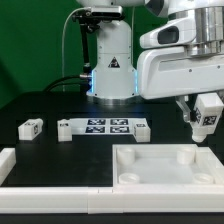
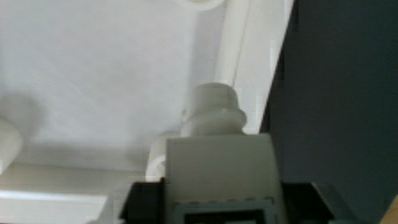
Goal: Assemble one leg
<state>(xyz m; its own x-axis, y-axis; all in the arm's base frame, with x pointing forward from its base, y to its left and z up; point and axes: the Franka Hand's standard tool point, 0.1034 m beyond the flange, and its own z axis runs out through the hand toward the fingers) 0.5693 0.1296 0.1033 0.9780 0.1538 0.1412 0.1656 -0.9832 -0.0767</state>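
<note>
My gripper is shut on the leg, a small white block with a black-and-white tag, and holds it just above the far corner of the large white panel at the exterior view's right. In the wrist view the leg fills the space between my dark fingers, its peg end pointing at the panel near its raised rim. Another leg lies on the table at the exterior view's left.
The marker board lies in the middle of the black table, with a small white block at its end. A white L-shaped rail runs along the front. The robot base stands behind.
</note>
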